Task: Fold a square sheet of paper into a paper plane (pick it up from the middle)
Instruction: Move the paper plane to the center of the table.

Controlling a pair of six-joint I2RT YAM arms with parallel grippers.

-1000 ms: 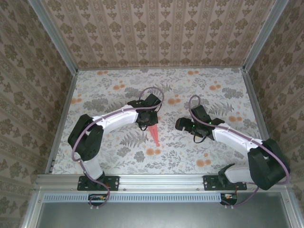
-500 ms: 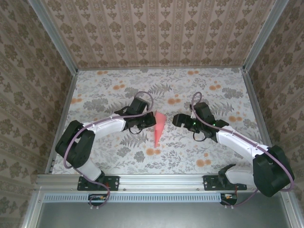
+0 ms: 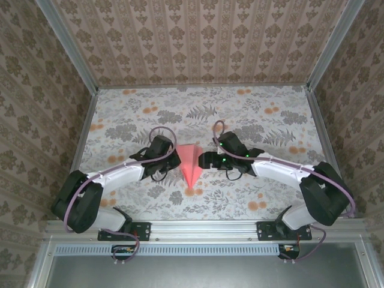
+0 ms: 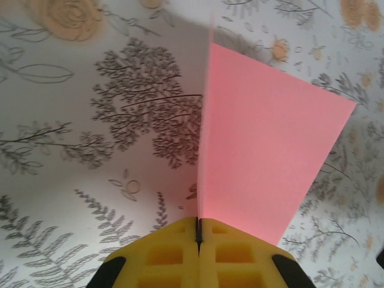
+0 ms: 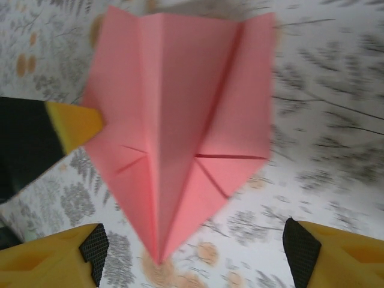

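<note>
The paper plane (image 3: 191, 163) is a salmon-pink folded dart held above the floral table, its nose pointing toward the near edge. My left gripper (image 3: 175, 161) is shut on its left side. In the left wrist view the yellow fingers (image 4: 180, 252) are pressed together with the pink paper plane (image 4: 264, 156) rising out of the seam. My right gripper (image 3: 204, 159) is just right of the plane and open. In the right wrist view the creased paper plane (image 5: 174, 132) hangs ahead of the right gripper (image 5: 192, 258), its nose between the spread fingertips (image 5: 54, 264) and touching neither. The left gripper's yellow tip (image 5: 75, 123) meets the plane's left edge.
The table (image 3: 270, 198) carries a cloth with grey ferns and small orange printed flowers (image 3: 193, 191). Patterned walls and metal rails (image 3: 78, 150) fence it on three sides. Both arms meet near the middle, with bare cloth behind and to either side.
The left gripper has carried the plane nearer and to the left, and it now shows its broad face. The right gripper has moved left up to the plane, jaws slightly narrower.
</note>
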